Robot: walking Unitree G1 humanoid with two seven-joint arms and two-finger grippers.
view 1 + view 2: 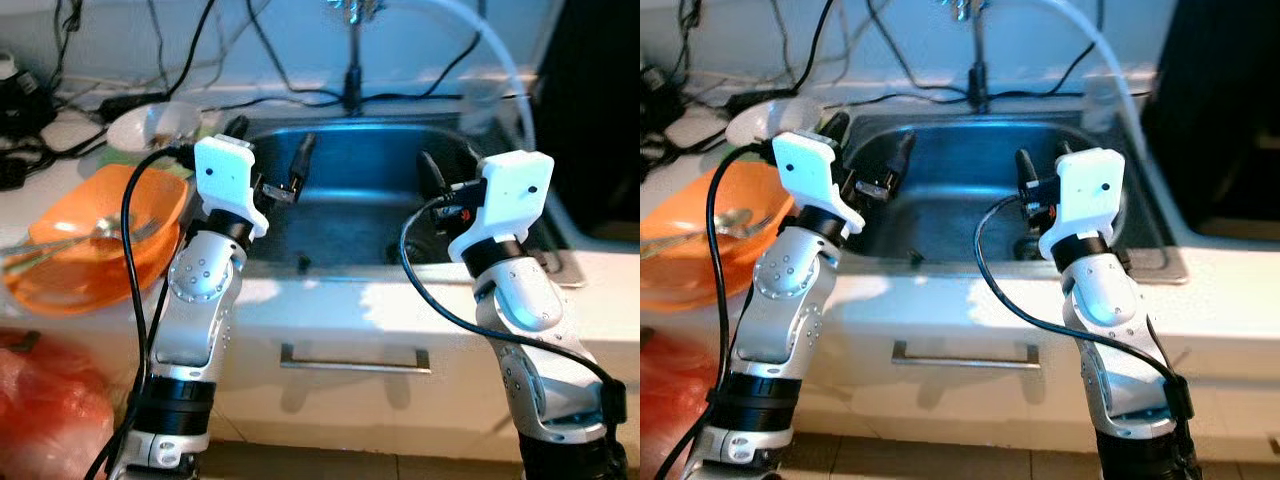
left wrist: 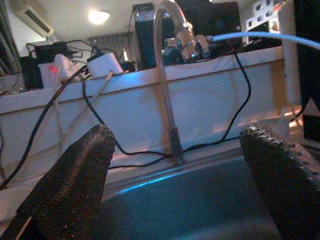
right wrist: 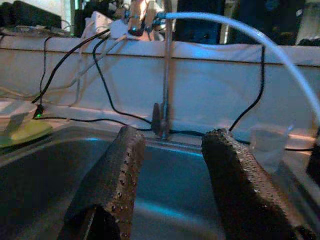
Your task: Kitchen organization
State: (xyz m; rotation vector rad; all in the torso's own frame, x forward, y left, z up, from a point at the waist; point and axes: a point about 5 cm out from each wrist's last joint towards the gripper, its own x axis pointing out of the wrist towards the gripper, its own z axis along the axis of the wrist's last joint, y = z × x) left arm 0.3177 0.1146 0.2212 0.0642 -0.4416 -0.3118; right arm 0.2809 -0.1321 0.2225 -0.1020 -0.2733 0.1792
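Left eye view: we hold both claws, left claw (image 1: 268, 163) and right claw (image 1: 432, 170), apart and empty over the sink (image 1: 350, 215); next, we judge, comes reaching the orange bowl (image 1: 95, 235).

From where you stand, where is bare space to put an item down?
The sink floor between the left gripper and right gripper looks mostly bare. So does the white counter edge in front of it. Left of the sink is crowded: an orange bowl with utensils, a white dish, cables.
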